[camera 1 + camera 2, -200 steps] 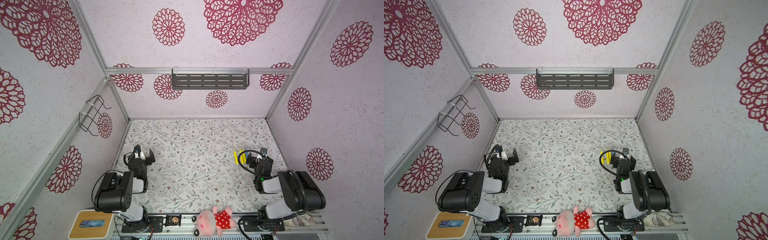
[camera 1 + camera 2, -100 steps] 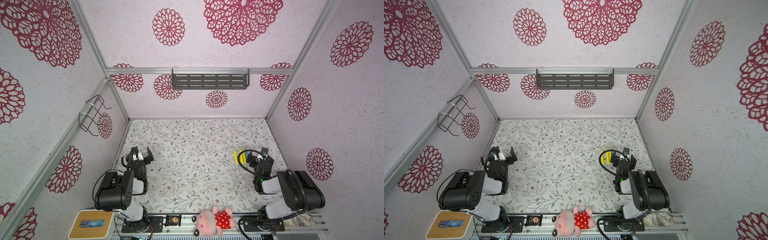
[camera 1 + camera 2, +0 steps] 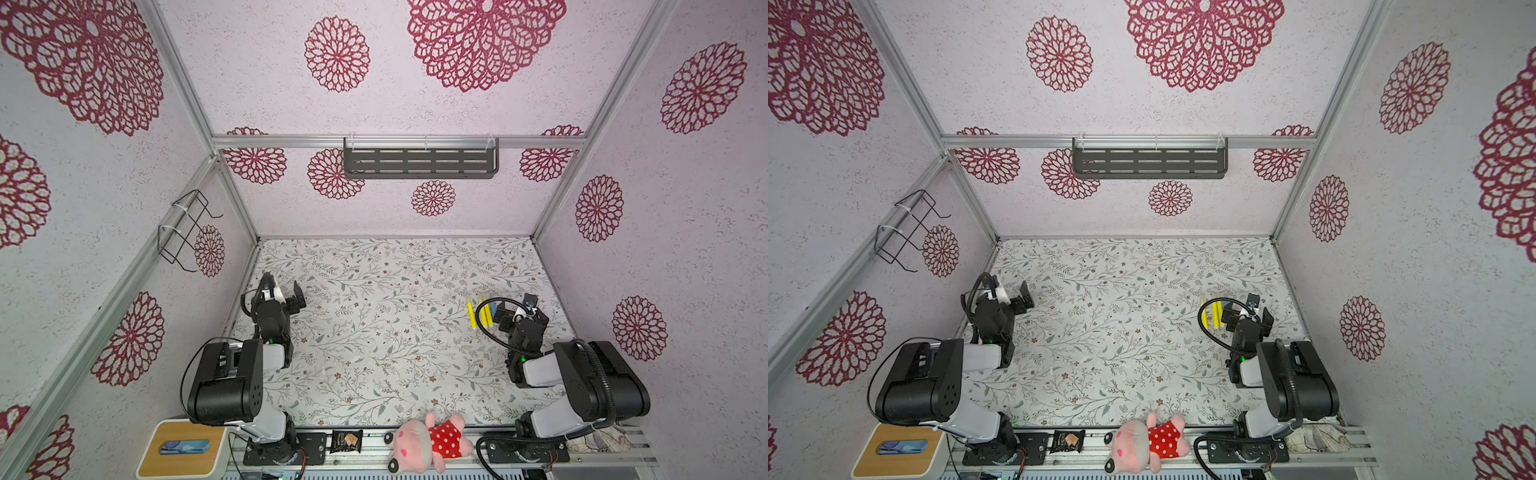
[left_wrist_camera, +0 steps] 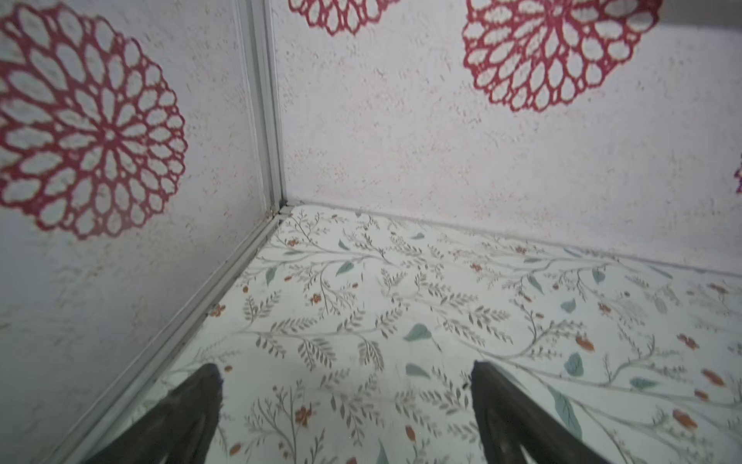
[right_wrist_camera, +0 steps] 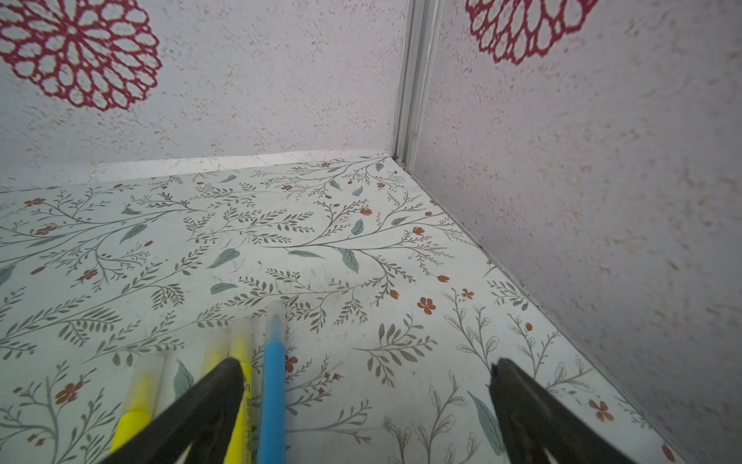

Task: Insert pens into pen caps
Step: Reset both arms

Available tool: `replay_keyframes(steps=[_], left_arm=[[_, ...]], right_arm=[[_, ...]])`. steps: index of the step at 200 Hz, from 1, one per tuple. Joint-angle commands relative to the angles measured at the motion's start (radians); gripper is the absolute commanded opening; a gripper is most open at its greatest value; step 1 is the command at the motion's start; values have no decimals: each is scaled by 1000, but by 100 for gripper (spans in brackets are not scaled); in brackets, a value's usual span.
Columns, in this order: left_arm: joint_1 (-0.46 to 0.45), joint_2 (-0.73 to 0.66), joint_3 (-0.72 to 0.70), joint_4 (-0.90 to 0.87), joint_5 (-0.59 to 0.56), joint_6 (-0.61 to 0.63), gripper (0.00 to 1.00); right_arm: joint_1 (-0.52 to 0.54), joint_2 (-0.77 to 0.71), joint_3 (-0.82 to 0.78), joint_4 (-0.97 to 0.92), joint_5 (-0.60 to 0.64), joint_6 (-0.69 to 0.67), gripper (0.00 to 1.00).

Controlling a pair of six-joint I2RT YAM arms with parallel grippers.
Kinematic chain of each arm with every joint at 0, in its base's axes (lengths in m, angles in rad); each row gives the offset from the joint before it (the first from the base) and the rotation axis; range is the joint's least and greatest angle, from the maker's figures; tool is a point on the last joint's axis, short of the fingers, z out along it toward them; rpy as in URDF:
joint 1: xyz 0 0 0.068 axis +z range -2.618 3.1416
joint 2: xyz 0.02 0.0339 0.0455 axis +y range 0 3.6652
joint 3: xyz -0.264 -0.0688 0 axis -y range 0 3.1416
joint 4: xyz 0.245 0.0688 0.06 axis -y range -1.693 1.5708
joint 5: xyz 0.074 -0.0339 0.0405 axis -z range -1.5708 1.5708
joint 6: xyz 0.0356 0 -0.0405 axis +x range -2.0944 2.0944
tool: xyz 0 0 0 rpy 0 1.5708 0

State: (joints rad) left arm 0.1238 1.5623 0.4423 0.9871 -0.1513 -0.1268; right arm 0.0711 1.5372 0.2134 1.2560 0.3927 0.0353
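While both my hands hang released, jaws spread wide and grasping nothing, the whole job sits on one side of the desk (image 5: 120,225). My right hand (image 5: 366,367) hovers low near the right wall. The pens (image 3: 482,313) lie on the desk just beside it, on the side facing the desk's middle.

In the right wrist view the blue pen (image 5: 275,385) shows just inside one finger (image 5: 200,413), and that finger covers part of the yellow pens (image 5: 138,397). Their long axes run side by side, away from my base toward the back wall, roughly in line with the way the hand points. I judge that a small sideways shift toward the middle, then a descent, would put a barrel between the jaws.

My left hand (image 4: 344,367) is well apart by the left wall, over bare desk, so the right arm is plainly nearer.

A pale translucent sleeve (image 5: 276,313) sits over the blue pen's far tip and looks like a pen cap already seated. The yellow ends are pale too, but too blurred for me to tell. The finger and the frame edge cut off the pens' near ends, and in a top view a cable (image 3: 478,328) crosses them. Whitish specks (image 3: 357,358) near the desk's front middle may be loose pen caps, though they are too small to tell.
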Motion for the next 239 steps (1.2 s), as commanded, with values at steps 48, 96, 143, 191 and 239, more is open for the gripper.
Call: replay_keyframes(steps=[48,96,143,191,239], left_arm=[[20,2,-1,-137,48,-9,99],[39,1,-2,-139,84,-23,99],[16,-11,-18,-120,62,-3,99],[37,-2,-1,-145,93,-23,99],[27,-10,-13,-130,74,-14,99]], right_arm=[[-3,6,34,-27,17,11,99],[-4,6,34,-29,15,11,99],[-8,6,35,-34,11,17,99],[-8,6,35,-33,9,15,99],[-8,4,29,-21,13,11,99]])
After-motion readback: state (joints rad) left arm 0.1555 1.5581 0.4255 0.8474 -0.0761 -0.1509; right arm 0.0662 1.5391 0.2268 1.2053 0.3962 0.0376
